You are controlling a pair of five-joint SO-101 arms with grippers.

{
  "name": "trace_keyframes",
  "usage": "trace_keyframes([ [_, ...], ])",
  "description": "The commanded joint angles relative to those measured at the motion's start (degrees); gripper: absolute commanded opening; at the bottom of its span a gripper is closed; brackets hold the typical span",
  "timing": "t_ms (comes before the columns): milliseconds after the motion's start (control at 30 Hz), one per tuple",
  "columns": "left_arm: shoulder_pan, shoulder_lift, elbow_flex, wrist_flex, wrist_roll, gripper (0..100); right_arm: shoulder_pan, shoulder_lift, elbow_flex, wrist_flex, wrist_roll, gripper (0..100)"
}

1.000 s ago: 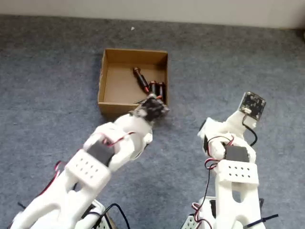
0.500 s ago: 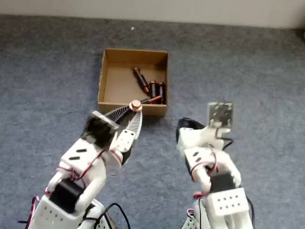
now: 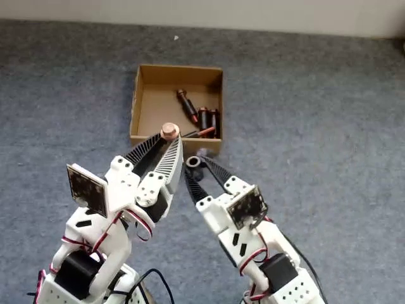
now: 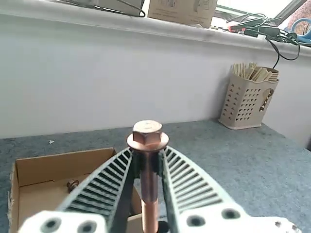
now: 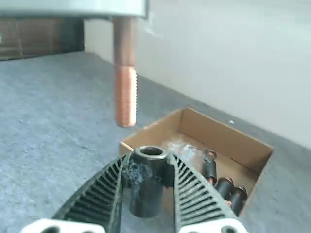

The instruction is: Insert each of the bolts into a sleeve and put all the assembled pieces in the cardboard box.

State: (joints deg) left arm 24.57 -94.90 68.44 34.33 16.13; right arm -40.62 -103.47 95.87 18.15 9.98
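Copper-coloured bolt [image 3: 169, 131] and a dark sleeve [image 3: 193, 162] are basically staged for mating here. From the high view, the left gripper [image 3: 168, 140] is pinched shut around the bolt shank, with the hex head sitting proud of the ribbed black fingers. The right gripper [image 3: 195, 166] is clamped on the sleeve, at roughly 4 o'clock from the bolt head and just beside it. The cardboard box [image 3: 136, 101] sits at 12 o'clock from both, close by, probably so the drop-off is a short trip. Several assembled pieces [image 3: 201, 117] lie toward its 3 o'clock wall. All of it rests on a fuzzy grey carpet-like surface [image 3: 316, 95].

The left wrist view shows the bolt [image 4: 147, 136] held upright, smooth shank running down between the jaws and flanged head on top. The left gripper [image 4: 148, 154] grips just under the flange, which looks like a way to leave the threaded end free. A slice of the box [image 4: 48, 162] shows beyond it.

The right wrist view is the useful one. The sleeve [image 5: 147, 179], a matte black tube, stands upright in the right gripper [image 5: 148, 162] with its open bore facing up. The bolt's [image 5: 125, 97] threaded tip hangs above it, apart from it and off to one side of the mouth. So it reads as mid-alignment, not yet inserted. The box [image 5: 228, 131] and finished pieces [image 5: 226, 187] sit just behind.
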Motion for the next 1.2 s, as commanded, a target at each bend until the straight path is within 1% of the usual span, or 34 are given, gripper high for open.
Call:
trace_keyframes([
  [0, 0.31, -0.75, -0.4, -1.58, 1.23, 0, -2.15, -1.45, 6.81, -2.77, 0.88, 0.5],
  [67, 0.48, -0.84, -0.4, -1.58, 1.32, 0, -2.77, -1.63, 6.81, -3.38, 0.88, 0.5],
  [233, 4.0, -0.84, -0.4, -1.58, 1.05, 0, -3.21, -1.63, 6.81, -3.47, 0.88, 0.5],
  [300, 4.35, -0.84, -0.4, -0.44, 1.05, 0, -3.12, -1.63, 6.81, -3.56, 0.88, 0.5],
  [500, 3.74, -0.84, -0.4, 1.76, 0.97, 0, -3.03, -1.71, 6.81, -3.65, 0.88, 0.5],
  [667, -0.04, -0.92, -0.4, 2.11, 1.14, 0, -3.03, -1.71, 6.81, -3.65, 0.88, 0.5],
  [867, 1.19, -0.92, 2.07, 1.76, 1.05, 0, -3.21, -1.71, 6.81, -3.65, 0.88, 0.5],
  [1167, 1.27, -0.92, 2.42, 1.76, 1.05, 0, -3.12, -1.71, 6.81, -3.65, 0.88, 0.5],
])
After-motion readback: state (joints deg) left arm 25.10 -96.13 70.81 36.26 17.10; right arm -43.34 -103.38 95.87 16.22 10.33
